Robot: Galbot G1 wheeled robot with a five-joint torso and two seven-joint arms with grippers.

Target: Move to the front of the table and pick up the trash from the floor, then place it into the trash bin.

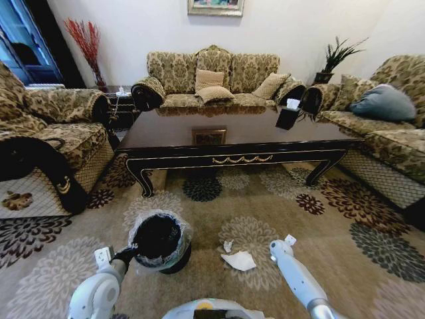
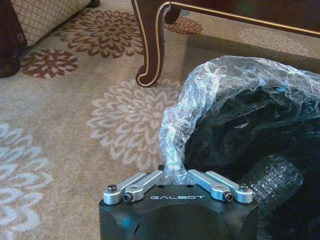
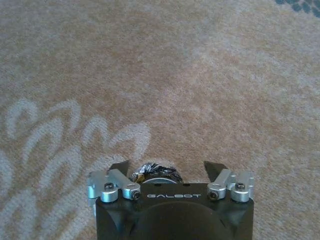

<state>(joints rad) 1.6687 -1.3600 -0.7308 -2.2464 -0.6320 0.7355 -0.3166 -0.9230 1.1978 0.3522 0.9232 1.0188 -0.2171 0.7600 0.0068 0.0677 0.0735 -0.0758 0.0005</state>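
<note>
The trash [image 1: 240, 260], a crumpled white paper sheet with a smaller white scrap [image 1: 228, 245] just beside it, lies on the carpet [image 1: 345, 266] in front of the bench [image 1: 226, 133], between the two arms. Nothing touches it, so the pickup is judged not yet begun.

The trash bin [image 1: 159, 240] stands on the carpet just beside the paper, toward the robot's left, near the bench's front left leg [image 2: 150, 45]. Its clear plastic liner [image 2: 200, 100] is folded over the rim.

The left gripper [image 1: 126, 254] sits at the bin's rim. The left wrist view shows its linkage folded inward with liner film bunched at the centre; whether the jaws pinch the film or only rest against it cannot be determined. A hold here would likely steady the bin for the drop.

The right gripper [image 1: 287, 242] hangs above bare carpet to the right of the paper, jaws apart. The right wrist view confirms the open gap [image 3: 172, 172], with a small dark crinkled object [image 3: 152, 171] between the jaws, unidentifiable. The head view alone relates paper, bin and both arms.
</note>
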